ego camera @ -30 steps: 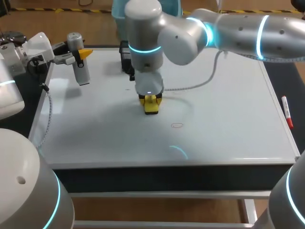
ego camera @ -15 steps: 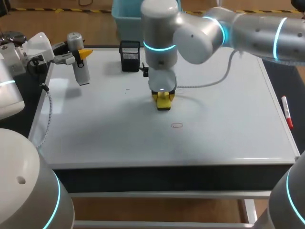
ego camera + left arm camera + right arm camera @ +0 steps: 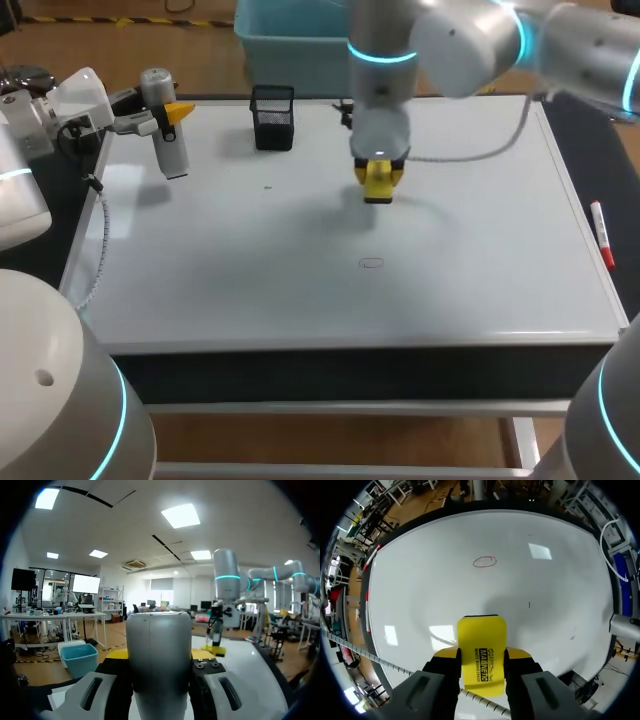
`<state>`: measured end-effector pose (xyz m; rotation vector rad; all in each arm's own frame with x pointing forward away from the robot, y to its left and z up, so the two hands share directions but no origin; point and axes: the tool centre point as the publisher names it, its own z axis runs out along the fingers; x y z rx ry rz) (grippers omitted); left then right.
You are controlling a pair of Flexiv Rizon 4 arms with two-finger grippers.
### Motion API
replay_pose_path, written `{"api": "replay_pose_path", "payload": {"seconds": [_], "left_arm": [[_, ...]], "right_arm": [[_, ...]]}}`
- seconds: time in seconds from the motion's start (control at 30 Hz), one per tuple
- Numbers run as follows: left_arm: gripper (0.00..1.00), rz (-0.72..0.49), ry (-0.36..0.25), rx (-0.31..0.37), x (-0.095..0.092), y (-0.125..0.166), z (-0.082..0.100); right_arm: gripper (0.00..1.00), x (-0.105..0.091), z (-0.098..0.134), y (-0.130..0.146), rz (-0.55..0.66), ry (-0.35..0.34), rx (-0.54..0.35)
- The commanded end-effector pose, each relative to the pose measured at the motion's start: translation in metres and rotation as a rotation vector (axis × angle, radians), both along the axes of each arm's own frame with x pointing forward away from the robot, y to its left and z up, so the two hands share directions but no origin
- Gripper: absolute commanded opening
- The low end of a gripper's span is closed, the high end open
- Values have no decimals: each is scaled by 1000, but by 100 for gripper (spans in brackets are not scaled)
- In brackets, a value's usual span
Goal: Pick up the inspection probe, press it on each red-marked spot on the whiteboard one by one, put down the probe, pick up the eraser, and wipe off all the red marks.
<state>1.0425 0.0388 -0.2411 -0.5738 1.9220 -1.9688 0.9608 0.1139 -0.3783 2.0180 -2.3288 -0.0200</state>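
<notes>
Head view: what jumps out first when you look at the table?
The bright yellow eraser, clamped in the right tool over the whiteboard. Next, the small red oval mark nearer the front edge, and the grey probe held by the left tool at the far left corner.

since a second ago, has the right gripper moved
Yes. The right gripper, shut on the eraser, went rightward and toward the far edge, from left of the red circle to just beyond it.
</notes>
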Motion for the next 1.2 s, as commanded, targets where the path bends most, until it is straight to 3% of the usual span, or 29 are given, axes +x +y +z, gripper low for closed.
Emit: {"api": "replay_pose_path", "payload": {"seconds": [0.03, 0.37, 0.8, 1.2], "left_arm": [[0, 2, -1, 0, 0, -1, 1], [0, 2, -1, 0, 0, -1, 1], [0, 2, -1, 0, 0, -1, 1], [0, 2, -1, 0, 0, -1, 1]], "right_arm": [[0, -2, 7, -22, -6, -8, 15], [0, 9, 10, -67, -84, -17, 5], [0, 21, 8, -158, -264, -7, 2], [0, 13, 3, -217, -374, 0, -20]]}}
